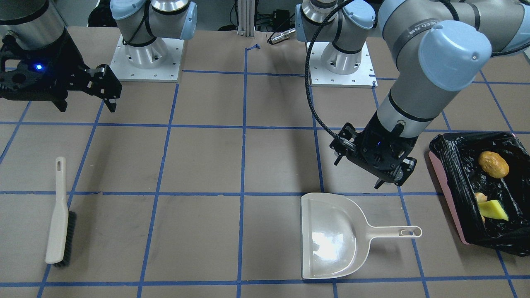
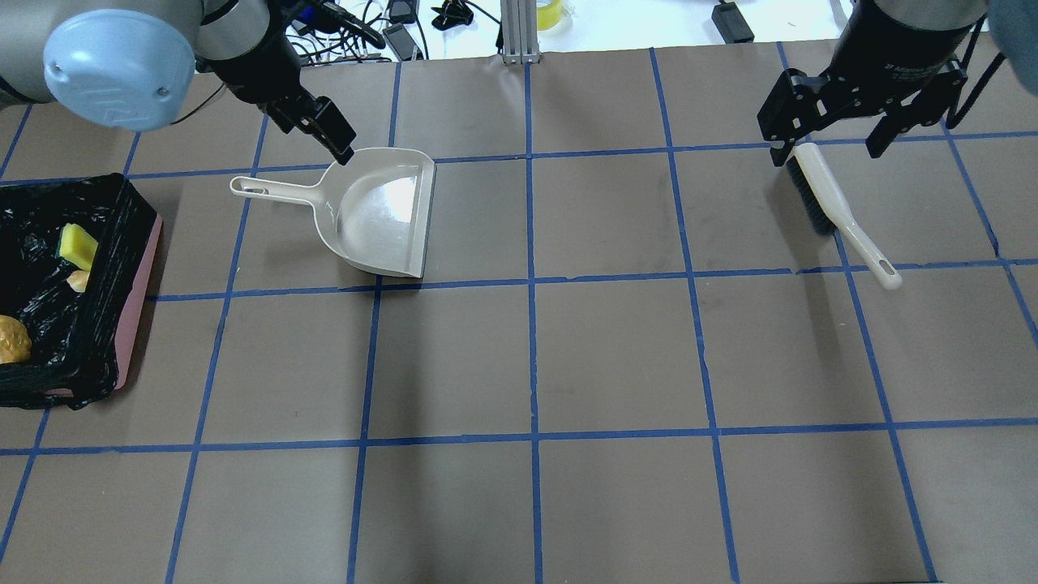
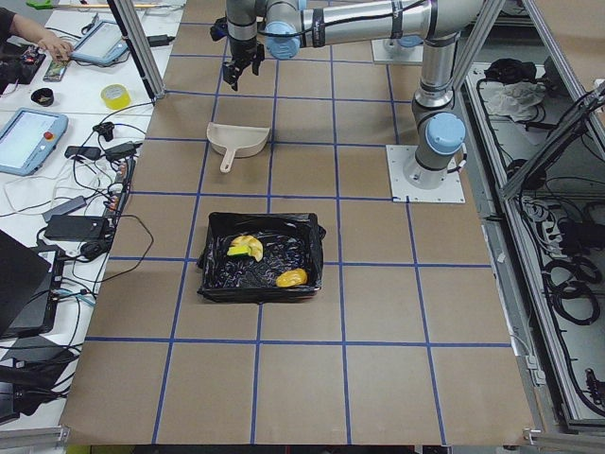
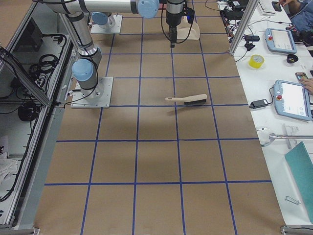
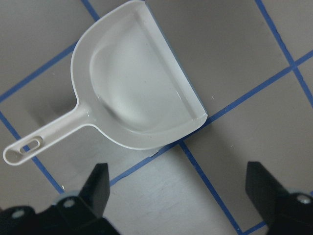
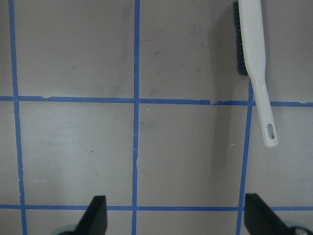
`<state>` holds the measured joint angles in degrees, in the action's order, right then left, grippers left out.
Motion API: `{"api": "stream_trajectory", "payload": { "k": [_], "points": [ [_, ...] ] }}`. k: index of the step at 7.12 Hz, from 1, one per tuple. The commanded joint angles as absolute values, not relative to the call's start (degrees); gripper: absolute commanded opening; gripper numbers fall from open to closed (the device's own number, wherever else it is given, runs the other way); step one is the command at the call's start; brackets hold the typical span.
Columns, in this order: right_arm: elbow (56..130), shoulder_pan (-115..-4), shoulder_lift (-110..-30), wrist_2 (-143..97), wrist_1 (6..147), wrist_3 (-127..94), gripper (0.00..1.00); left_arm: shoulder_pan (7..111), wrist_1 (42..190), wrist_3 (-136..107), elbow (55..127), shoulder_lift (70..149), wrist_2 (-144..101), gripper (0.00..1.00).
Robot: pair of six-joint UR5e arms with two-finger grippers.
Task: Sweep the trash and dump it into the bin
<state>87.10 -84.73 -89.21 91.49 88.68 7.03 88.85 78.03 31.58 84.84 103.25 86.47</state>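
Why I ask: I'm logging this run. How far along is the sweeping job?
Done: the potato lump, bread piece and yellow wedge lie in the bin. In hand: nothing; left gripper and right gripper hang open, and the empty dustpan and brush lie on the table. Left: apparently nothing.

dustpan (image 1: 329, 238): smooth glossy beige plastic, bright glare in the pan | brush (image 1: 58, 231): matt beige plastic back, dark bristles | bin (image 1: 448, 194): smooth pink plastic | bin liner (image 1: 457, 165): crinkly glossy black plastic film | table (image 1: 207, 161): matt brown paper-like cover, blue tape (image 1: 244, 165) lines | potato-like lump (image 1: 493, 164): dull golden-brown skin
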Motion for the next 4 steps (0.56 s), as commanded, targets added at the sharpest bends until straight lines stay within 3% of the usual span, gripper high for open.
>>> {"api": "stream_trajectory", "payload": {
  "k": [1,4],
  "points": [
    [87.1,-84.7,-89.2,91.5,88.7,7.0,1.00,89.3,78.2,18.8,86.4,101.7,88.0,1.00],
    [87.1,-84.7,-89.2,91.5,88.7,7.0,1.00,90.0,78.7,9.4,86.5,101.1,89.2,1.00]
  ]
}}
